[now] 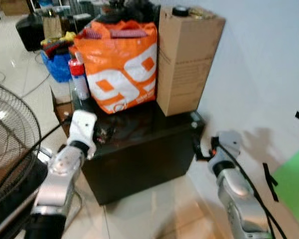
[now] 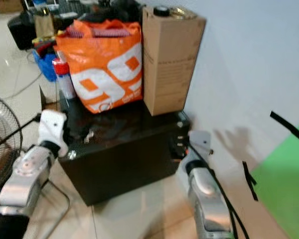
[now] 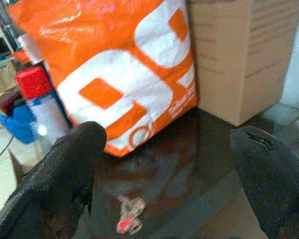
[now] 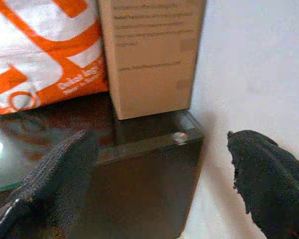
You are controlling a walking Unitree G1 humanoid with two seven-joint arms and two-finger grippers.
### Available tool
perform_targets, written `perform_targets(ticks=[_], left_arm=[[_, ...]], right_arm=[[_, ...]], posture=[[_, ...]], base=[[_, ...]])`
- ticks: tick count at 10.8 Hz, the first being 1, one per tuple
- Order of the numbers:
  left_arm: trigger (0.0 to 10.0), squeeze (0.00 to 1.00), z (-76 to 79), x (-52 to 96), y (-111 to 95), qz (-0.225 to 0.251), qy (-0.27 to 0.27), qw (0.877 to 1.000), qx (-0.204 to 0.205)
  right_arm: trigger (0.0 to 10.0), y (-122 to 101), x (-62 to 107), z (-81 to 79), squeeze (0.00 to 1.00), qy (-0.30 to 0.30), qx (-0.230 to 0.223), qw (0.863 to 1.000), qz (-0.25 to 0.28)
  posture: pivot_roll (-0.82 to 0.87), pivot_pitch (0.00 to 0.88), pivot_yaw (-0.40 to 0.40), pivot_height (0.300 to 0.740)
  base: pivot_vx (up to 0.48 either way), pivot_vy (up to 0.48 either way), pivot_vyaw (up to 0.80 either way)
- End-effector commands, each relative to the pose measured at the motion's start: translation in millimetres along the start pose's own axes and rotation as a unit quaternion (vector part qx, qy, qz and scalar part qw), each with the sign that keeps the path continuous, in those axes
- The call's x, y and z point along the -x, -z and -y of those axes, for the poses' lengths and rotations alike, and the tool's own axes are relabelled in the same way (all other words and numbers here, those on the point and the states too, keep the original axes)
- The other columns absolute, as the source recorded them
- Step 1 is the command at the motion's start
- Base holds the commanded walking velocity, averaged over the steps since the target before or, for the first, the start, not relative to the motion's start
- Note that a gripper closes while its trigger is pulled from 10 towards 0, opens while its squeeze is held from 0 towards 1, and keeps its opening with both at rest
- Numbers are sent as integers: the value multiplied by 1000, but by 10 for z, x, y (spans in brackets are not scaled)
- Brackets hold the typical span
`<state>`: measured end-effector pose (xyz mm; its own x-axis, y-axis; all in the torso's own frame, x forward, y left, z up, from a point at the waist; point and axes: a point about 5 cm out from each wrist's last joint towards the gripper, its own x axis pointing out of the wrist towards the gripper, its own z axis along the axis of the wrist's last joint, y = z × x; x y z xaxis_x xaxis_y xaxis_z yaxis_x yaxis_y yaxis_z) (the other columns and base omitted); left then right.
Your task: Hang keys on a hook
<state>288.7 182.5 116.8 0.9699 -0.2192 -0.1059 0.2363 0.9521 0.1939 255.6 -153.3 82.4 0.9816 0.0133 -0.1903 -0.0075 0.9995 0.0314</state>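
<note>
left gripper (image 3: pixel 162 174) fingers spread wide, nothing in them, aimed nearly level toward the orange bag | keys lie flat on the dark cabinet (image 1: pixel 154 144) top, near the orange bag (image 1: pixel 122 64) | left arm stretched forward over the cabinet edge | right gripper (image 4: pixel 154 184) spread too, idle at the cabinet's corner
</note>
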Motion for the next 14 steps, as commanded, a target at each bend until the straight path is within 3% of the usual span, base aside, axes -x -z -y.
perform_targets(ticks=[1, 8, 14], left_arm=[[10000, 0, 70, -32, -29, 6, 11, 1000, -2], [10000, 0, 62, -42, -32, 11, 9, 1000, -4], [10000, 0, 77, -50, -35, 13, 9, 1000, -7]], right_arm=[[10000, -12, 2, 89, 1000, 13, 5, 1000, 4], [10000, -29, -33, 80, 1000, 7, 10, 1000, 9], [10000, -42, -54, 114, 1000, 11, 16, 1000, 12]], posture=[[-52, 0, 3, 740], [-44, 0, -10, 740], [-43, 0, -14, 740]], base=[[345, 0, 0], [348, 0, 437], [349, 0, 0]])
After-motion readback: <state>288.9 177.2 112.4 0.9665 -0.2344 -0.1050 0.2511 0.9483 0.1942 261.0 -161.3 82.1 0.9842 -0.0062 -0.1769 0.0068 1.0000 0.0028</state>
